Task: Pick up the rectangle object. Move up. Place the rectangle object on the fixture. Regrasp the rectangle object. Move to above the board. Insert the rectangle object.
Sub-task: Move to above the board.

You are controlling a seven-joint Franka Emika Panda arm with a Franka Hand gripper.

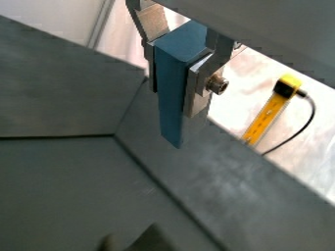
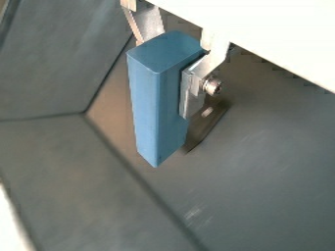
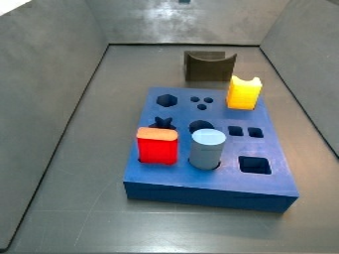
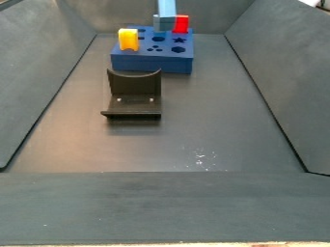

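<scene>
In both wrist views my gripper [image 1: 178,75] [image 2: 167,71] is shut on the rectangle object [image 1: 171,110] [image 2: 153,113], a slim blue block hanging lengthwise below the silver fingers [image 2: 197,86], well above the grey floor. Neither side view shows the gripper, but one shows the rectangle object at its top edge. The dark fixture [image 3: 207,67] [image 4: 133,92] stands on the floor beside the blue board [image 3: 212,185] [image 4: 152,64]. Open holes show in the board's top.
On the board stand a yellow piece [image 3: 244,91] [image 4: 129,39], a red piece [image 3: 157,145] [image 4: 182,23] and a pale cylinder [image 3: 207,148] [image 4: 165,21]. Sloping grey walls enclose the floor. A yellow cabled part [image 1: 279,103] lies outside the wall.
</scene>
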